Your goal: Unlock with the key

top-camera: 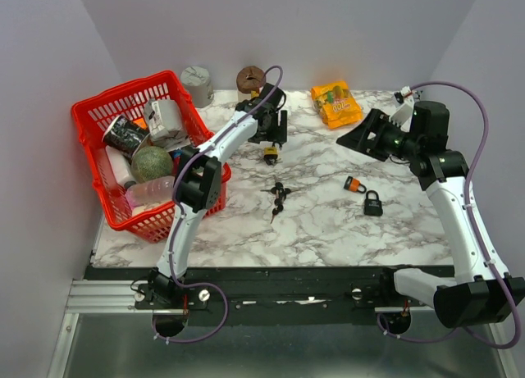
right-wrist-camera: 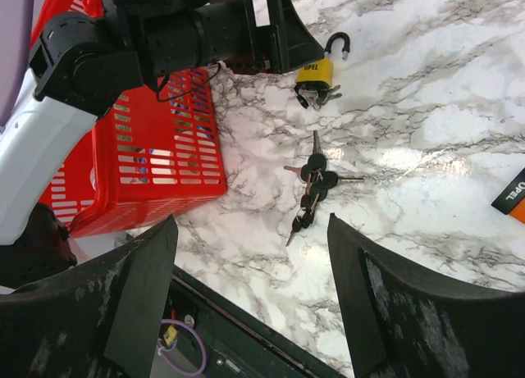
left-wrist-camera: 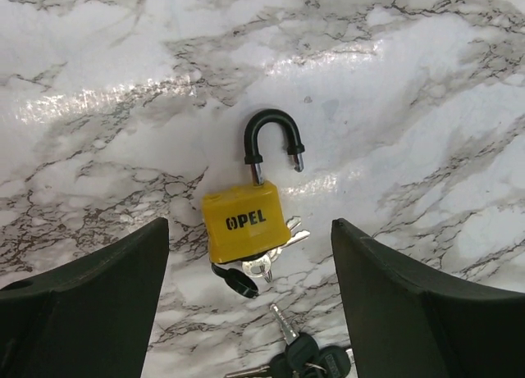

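Observation:
A yellow padlock (left-wrist-camera: 244,226) lies flat on the marble table (left-wrist-camera: 426,107), also visible as the yellow padlock (top-camera: 270,154) and the yellow padlock (right-wrist-camera: 316,73). Its black shackle (left-wrist-camera: 271,136) has one leg free of the body. A black cap hangs from its underside with small silver keys beside it. My left gripper (left-wrist-camera: 249,230) hovers over the lock, open, both fingers apart from it. A loose bunch of black-headed keys (top-camera: 277,199) lies nearer the front. My right gripper (top-camera: 361,136) hangs open and empty at the right, well above the table.
A red basket (top-camera: 94,116) full of cups and bottles fills the left side. An orange padlock (top-camera: 354,184) and a black padlock (top-camera: 373,203) lie centre right. A yellow snack bag (top-camera: 336,103), a brown ring (top-camera: 250,79) and a grey cup (top-camera: 197,83) sit along the back.

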Action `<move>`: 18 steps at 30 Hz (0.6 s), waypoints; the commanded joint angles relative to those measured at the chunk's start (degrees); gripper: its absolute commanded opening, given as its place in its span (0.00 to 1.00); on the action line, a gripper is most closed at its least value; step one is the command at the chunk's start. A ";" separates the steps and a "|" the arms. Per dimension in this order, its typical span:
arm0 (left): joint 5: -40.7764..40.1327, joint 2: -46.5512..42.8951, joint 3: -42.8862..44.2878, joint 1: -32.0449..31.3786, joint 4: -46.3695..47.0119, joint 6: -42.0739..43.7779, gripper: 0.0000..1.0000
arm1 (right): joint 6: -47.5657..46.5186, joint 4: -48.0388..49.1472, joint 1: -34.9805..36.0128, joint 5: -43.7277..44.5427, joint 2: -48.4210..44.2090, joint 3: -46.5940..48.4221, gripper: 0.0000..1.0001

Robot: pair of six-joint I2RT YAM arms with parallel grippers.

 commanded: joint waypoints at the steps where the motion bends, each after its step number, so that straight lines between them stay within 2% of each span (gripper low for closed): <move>1: -1.63 -2.00 -2.37 3.61 5.03 2.17 0.89 | -3.63 -0.02 -0.27 1.31 -1.68 -1.28 0.82; 10: -3.12 -12.03 -3.69 2.30 9.87 6.04 0.95 | -9.60 0.60 -0.27 5.45 -4.67 -5.59 0.82; 18: -8.83 -23.62 -6.59 -1.30 12.15 9.10 0.99 | -14.18 5.25 -0.10 0.98 -4.41 -10.59 0.77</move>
